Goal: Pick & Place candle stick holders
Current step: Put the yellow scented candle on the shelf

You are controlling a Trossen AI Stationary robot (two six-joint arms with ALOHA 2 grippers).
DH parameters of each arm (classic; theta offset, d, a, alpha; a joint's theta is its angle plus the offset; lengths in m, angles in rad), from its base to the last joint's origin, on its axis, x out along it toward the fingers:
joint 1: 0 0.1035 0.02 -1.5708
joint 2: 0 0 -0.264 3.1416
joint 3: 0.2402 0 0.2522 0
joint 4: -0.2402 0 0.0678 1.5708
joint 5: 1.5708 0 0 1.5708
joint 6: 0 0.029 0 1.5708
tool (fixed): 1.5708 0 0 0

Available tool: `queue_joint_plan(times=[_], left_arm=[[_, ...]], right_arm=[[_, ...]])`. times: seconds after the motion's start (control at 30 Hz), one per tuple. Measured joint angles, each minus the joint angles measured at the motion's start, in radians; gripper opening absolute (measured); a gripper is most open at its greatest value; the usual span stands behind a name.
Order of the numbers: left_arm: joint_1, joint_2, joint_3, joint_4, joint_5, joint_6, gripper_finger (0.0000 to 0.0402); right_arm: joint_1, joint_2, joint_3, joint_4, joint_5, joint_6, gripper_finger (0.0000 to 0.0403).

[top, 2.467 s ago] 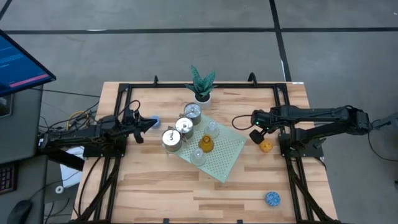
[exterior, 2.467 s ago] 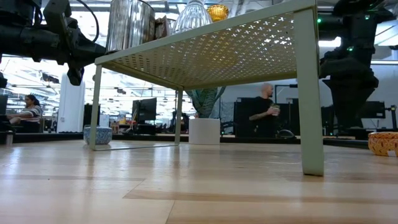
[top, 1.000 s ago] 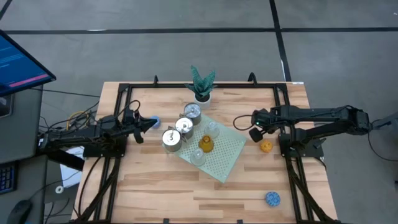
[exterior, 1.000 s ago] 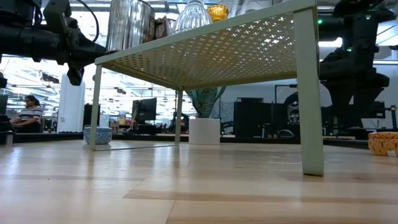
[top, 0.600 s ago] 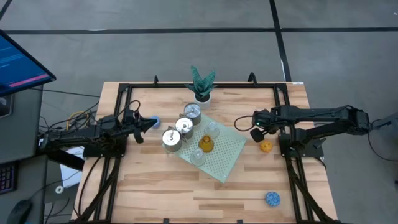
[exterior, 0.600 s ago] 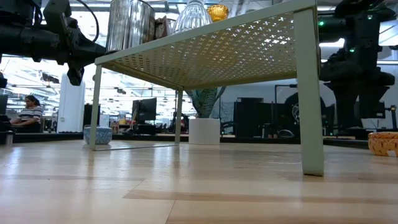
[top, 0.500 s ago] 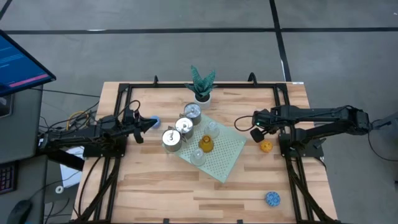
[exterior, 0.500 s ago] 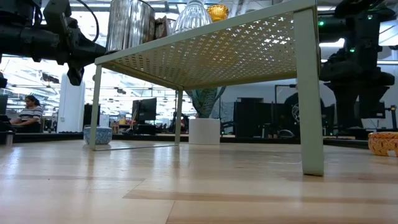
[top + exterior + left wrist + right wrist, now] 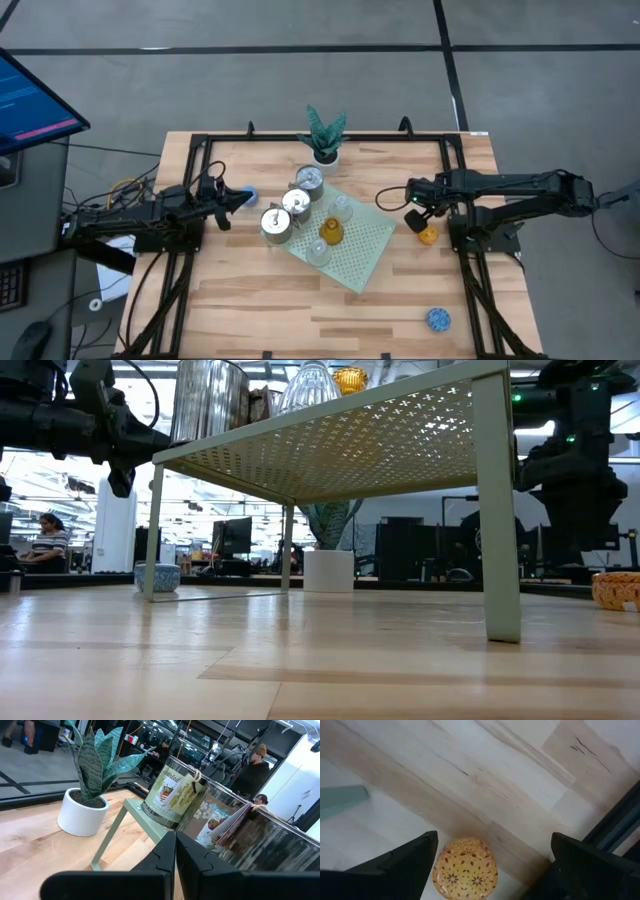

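The right gripper's (image 9: 413,219) fingers (image 9: 400,862) stand wide apart and hold nothing; they hang above the table (image 9: 250,300) with the orange candle stick holder (image 9: 465,868) on the wood below, between them in the right wrist view and, from above, just beside the gripper on its near-right side (image 9: 427,236). The left gripper (image 9: 240,198) has its fingers (image 9: 170,857) pressed together, empty, reaching in from the left edge of the table towards the raised pale green perforated mat (image 9: 365,250). Just past its tip, one blue bumpy holder (image 9: 250,192) sits on the wood. On the mat stand three shiny silver holders (image 9: 297,203) along the left and far side, with the amber glass holder (image 9: 331,232) and clear glass holders (image 9: 318,252) to their right. A plant in a white pot (image 9: 324,138) stands on the table just beyond the mat's far corner. A second blue bumpy holder (image 9: 438,320) lies well apart from everything, near the right front corner. In the low view, a person (image 9: 45,538) sits in the room far to the left.
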Motion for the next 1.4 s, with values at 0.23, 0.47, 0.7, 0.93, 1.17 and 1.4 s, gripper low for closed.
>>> queue_joint_plan(times=[0.23, 0.47, 0.7, 0.93, 1.17, 1.4], left_arm=[[0.0, 0.0, 0.0, 0.0, 0.0, 0.0, 0.0011], [0.0, 0.0, 0.0, 0.0, 0.0, 0.0, 0.0011], [0.0, 0.0, 0.0, 0.0, 0.0, 0.0, 0.0011], [0.0, 0.0, 0.0, 0.0, 0.0, 0.0, 0.0011], [0.0, 0.0, 0.0, 0.0, 0.0, 0.0, 0.0011], [0.0, 0.0, 0.0, 0.0, 0.0, 0.0, 0.0011]], right_arm=[[0.012, 0.067, 0.0, -0.004, -0.099, -0.025, 0.0379], [0.075, 0.188, 0.0, 0.002, -0.138, -0.086, 0.0379], [0.126, 0.222, 0.0, -0.003, -0.167, -0.112, 0.0379], [0.153, 0.223, 0.0, -0.014, -0.165, -0.104, 0.0379], [0.17, 0.23, 0.0, 0.035, -0.165, -0.062, 0.0379], [0.171, 0.23, 0.0, 0.017, -0.165, 0.018, 0.0379]])
